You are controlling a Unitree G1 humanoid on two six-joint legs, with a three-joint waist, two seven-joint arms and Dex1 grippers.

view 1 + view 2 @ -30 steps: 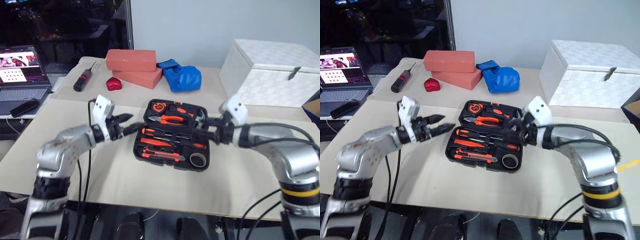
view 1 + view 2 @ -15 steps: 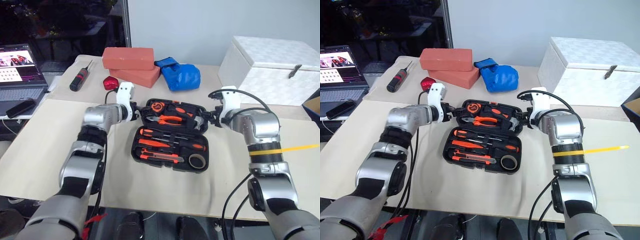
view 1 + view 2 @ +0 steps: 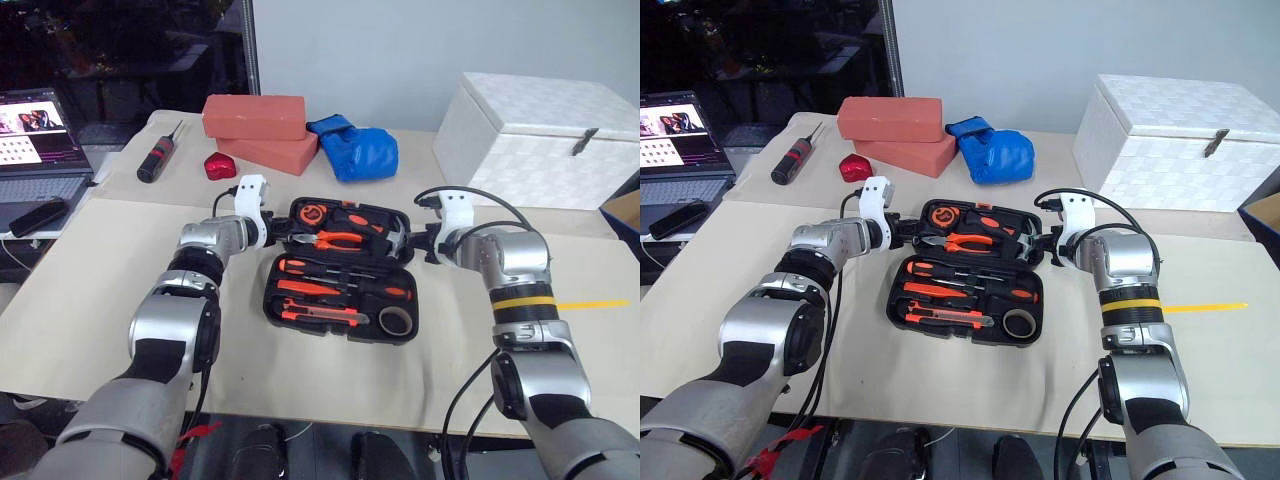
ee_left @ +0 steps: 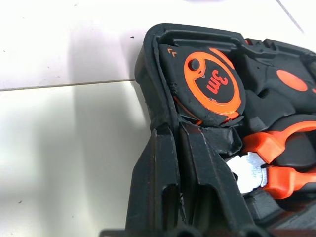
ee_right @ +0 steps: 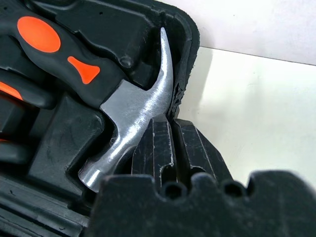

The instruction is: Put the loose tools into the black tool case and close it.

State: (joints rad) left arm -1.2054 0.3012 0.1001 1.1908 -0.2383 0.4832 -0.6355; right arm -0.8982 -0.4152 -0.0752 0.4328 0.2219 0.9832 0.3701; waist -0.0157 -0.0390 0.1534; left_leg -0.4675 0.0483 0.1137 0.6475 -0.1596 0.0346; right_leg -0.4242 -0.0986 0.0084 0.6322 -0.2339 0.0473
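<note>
Black tool case [image 3: 340, 270] lies open between both grippers, tools slotted inside. Left gripper [image 3: 281, 229] pinched shut on the case's far-left rim (tape measure [image 4: 213, 84] just inside its fingers). Right gripper [image 3: 420, 244] pinched shut on the far-right rim, beside the hammer [image 5: 129, 118]. Beige table [image 3: 80, 300]; bricks [image 3: 255, 128], blue glove [image 3: 360, 152], white box [image 3: 530, 140] beyond. Both arms reach forward, angled inward.

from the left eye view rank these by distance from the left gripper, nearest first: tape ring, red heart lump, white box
From the left gripper, shut at the tool case's far left rim:
1. Red heart lump, behind it on the table.
2. Tape ring, in the case's near right corner.
3. White box, far right.
</note>
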